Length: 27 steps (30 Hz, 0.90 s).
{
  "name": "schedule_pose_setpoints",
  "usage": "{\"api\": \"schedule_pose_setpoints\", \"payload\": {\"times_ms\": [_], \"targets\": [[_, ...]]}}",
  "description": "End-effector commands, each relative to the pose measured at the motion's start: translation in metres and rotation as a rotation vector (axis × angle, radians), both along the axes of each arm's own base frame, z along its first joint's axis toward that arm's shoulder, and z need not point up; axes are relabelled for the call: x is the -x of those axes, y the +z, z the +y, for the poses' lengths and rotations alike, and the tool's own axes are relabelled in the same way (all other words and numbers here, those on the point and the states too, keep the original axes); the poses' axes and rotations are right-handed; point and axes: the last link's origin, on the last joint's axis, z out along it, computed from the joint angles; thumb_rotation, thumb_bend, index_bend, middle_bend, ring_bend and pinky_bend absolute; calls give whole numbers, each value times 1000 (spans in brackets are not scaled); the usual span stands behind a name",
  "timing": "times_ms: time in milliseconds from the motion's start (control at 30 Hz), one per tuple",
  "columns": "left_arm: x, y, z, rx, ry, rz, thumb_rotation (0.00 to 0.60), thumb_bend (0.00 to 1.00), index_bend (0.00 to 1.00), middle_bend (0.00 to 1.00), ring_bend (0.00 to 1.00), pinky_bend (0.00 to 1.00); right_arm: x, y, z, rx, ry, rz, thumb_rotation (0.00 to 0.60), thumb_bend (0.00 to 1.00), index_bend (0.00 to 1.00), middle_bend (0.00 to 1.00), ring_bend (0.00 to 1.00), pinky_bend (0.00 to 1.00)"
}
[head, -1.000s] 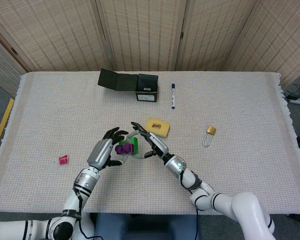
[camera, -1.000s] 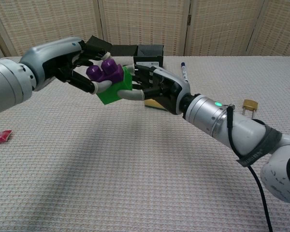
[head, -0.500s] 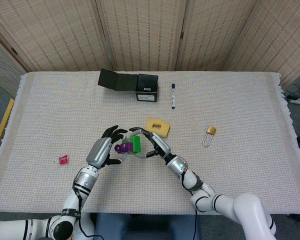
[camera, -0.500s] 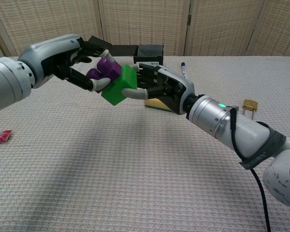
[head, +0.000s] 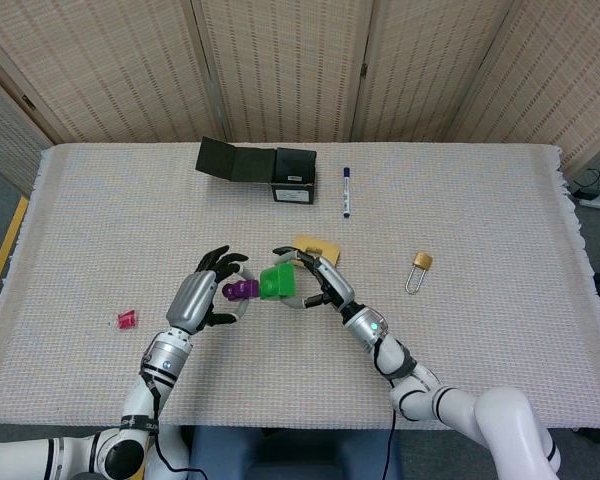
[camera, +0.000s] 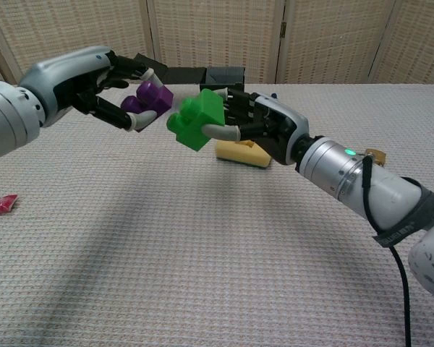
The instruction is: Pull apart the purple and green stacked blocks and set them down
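table (head: 500, 200): cloth-covered, everything sits on it or hangs over it
my right hand (head: 320, 283) (camera: 264, 126): raised over table, fingers clamped on green block
my left hand (head: 202, 295) (camera: 94, 79): raised over table, fingers clamped on purple block
black box (head: 265, 163) (camera: 202, 74): far side of table, lid flipped open to the left
yellow block (head: 320, 246) (camera: 242, 153): on table, just behind my right hand in the head view
green block (head: 277, 282) (camera: 197, 118): in my right hand, off the table, studs pointing at purple block
purple block (head: 239, 290) (camera: 150, 98): in my left hand, off the table, just beside green block, small gap between them, no longer joined
pen (head: 346, 192): on table, right of black box
padlock (head: 419, 268) (camera: 374, 155): on table, well right of yellow block
pink bit (head: 127, 319) (camera: 0, 204): on table, left of my left hand
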Motion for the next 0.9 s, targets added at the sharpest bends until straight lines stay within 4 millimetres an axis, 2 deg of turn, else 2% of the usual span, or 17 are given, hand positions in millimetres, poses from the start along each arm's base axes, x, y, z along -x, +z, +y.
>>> {"api": "schedule_pose_setpoints", "payload": {"times_ms": [33, 200, 433, 733, 900], "targets": [[3, 4, 1, -19, -3, 11, 600, 928, 881, 240, 0, 0, 5, 3, -1, 12, 3, 21, 600, 267, 965, 210, 153, 0], [20, 13, 3, -57, 15, 43, 600, 928, 881, 242, 1, 0, 17, 17, -4, 88, 50, 154, 600, 266, 965, 214, 152, 0], [60, 17, 9, -74, 94, 99, 600, 927, 881, 244, 6, 0, 51, 52, 2, 185, 155, 532, 600, 266, 965, 225, 152, 0], [89, -7, 10, -18, 97, 228, 600, 922, 881, 244, 6, 0, 71, 100, 30, 225, 218, 841, 600, 267, 965, 227, 151, 0], [98, -25, 8, 16, 97, 240, 600, 921, 881, 245, 6, 0, 87, 104, 39, 236, 209, 947, 600, 267, 965, 228, 151, 0]]}}
